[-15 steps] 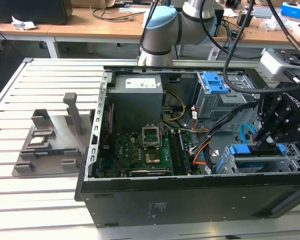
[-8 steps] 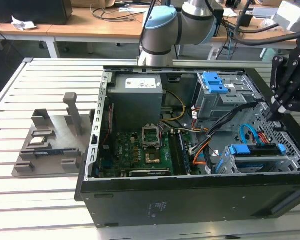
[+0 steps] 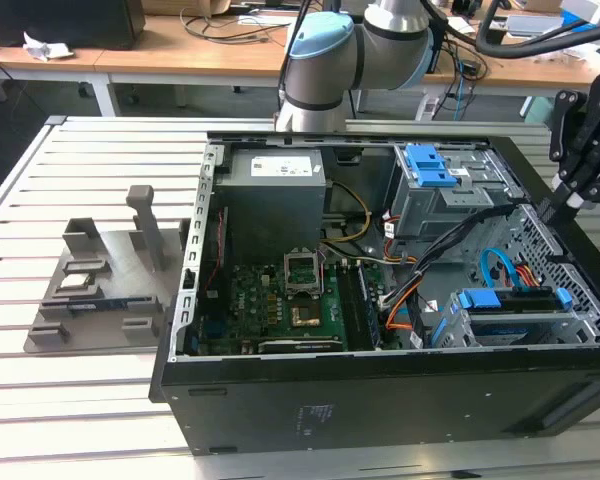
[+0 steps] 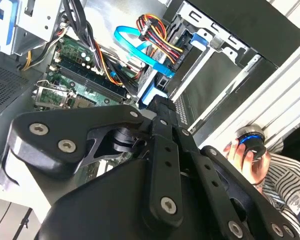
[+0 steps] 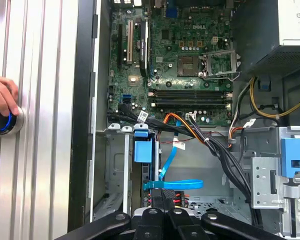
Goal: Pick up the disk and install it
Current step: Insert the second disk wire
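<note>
Black linkage gripper (image 5: 162, 192) fills foreground in both wrist views, jaws pressed together over open black PC case (image 3: 380, 400). Blue-railed silver disk (image 3: 510, 300) sits in drive cage just below fingertips, label hidden. Person's hand (image 5: 1, 95) on knob, partly cut off.

We observe the disk (image 3: 510, 300) seated edge-up in the lower drive cage, its blue carrier rail facing outward.
</note>
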Robot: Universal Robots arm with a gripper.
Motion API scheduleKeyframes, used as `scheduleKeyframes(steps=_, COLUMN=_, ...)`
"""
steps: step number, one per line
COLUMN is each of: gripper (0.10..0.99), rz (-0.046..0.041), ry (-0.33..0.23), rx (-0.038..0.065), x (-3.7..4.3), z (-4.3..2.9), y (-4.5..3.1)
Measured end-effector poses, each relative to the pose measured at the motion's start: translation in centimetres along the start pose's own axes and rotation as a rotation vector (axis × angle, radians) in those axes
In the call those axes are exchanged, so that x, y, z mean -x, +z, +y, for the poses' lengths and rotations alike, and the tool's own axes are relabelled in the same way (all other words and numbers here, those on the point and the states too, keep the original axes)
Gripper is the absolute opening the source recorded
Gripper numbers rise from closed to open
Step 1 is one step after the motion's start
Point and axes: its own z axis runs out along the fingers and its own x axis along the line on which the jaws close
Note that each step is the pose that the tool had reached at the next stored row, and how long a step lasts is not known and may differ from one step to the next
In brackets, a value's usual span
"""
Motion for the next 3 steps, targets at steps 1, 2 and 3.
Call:
scheduleKeyframes(steps=1, gripper=0.106, rz=0.0000, ry=0.000, rx=0.000, x=0.00, z=0.00, y=0.00)
scheduleKeyframes(steps=2, gripper=0.106, rz=0.0000, ry=0.000, rx=0.000, x=0.00, z=0.00, y=0.00)
scheduleKeyframes(steps=3, gripper=0.106, rz=0.0000, ry=0.000, rx=0.000, x=0.00, z=0.00, y=0.00)
